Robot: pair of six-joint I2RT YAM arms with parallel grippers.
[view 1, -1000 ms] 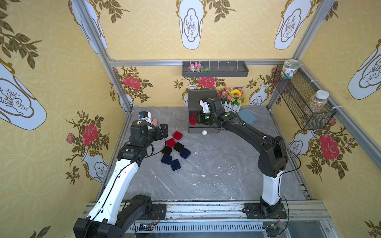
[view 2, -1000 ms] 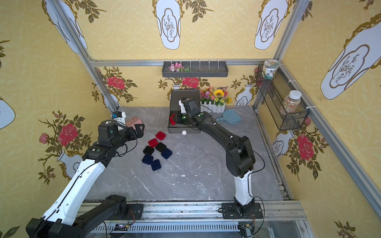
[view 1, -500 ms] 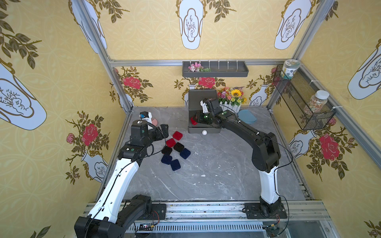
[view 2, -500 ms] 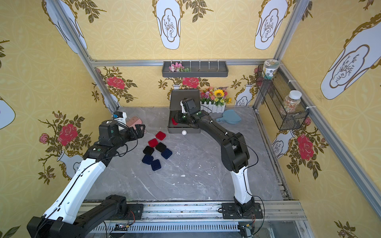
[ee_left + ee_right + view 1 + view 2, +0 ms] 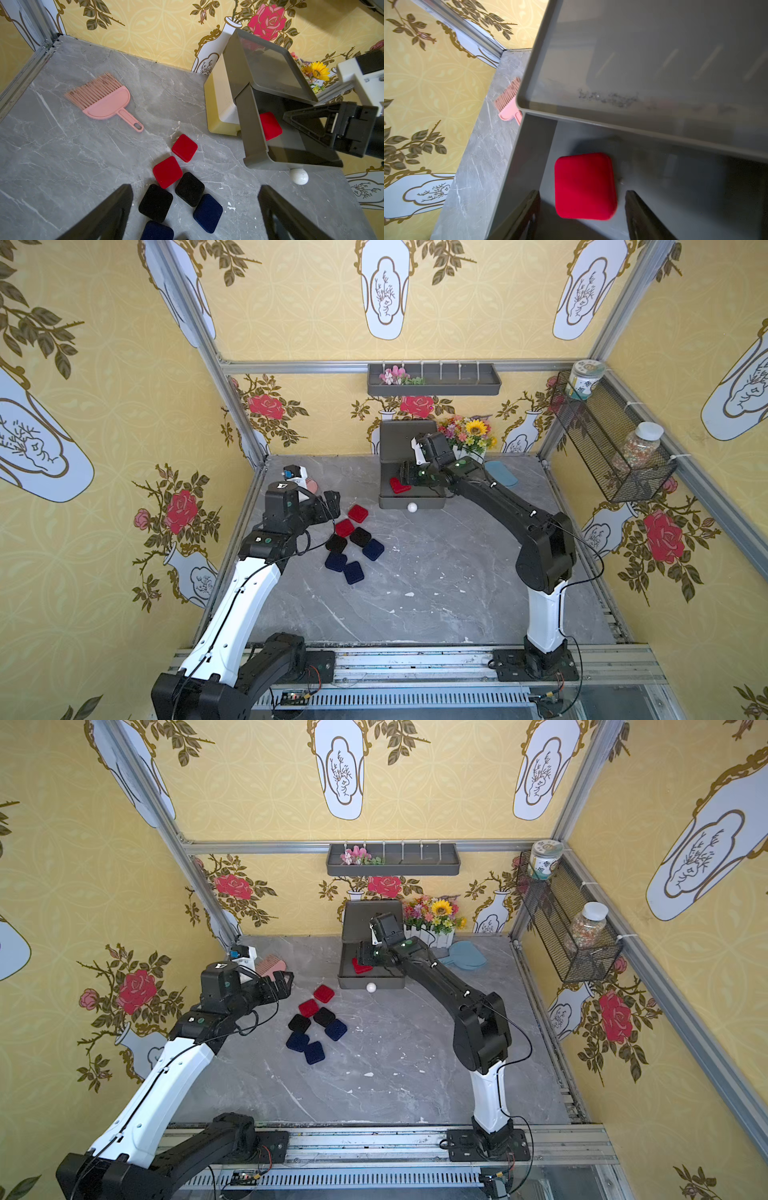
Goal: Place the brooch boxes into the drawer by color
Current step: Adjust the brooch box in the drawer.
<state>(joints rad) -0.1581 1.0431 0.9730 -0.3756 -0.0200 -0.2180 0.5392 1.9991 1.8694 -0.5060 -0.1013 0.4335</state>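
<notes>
Though poised right over the red box (image 5: 584,187) in the pulled-out grey drawer (image 5: 529,158), grips nothing with the right gripper (image 5: 582,192): jaws partly apart, one on each side of the box, clear of its edges. Lies flat on the drawer floor, close to one side wall. Forms the top tier of a chest (image 5: 220,99) at the back of the worktop (image 5: 436,593), grey over white over yellow, with a white knob (image 5: 299,176) on the drawer front.

Has the left gripper (image 5: 195,188) wide open and empty, above the worktop just beside the loose boxes. Leaves seven of them out in a tight cluster in front of the chest, toward the left arm's side and apart from it: second red (image 5: 358,513) nearest the chest, third red (image 5: 344,527) next, then first black (image 5: 360,536) and second black (image 5: 336,544), then first navy (image 5: 372,549), second navy (image 5: 335,561) and third navy (image 5: 354,572) nearest the robot's base. Sit edge to edge, touching or nearly so; cannot tell which. Pink brush (image 5: 104,99) alone near the back corner on the left arm's side.
</notes>
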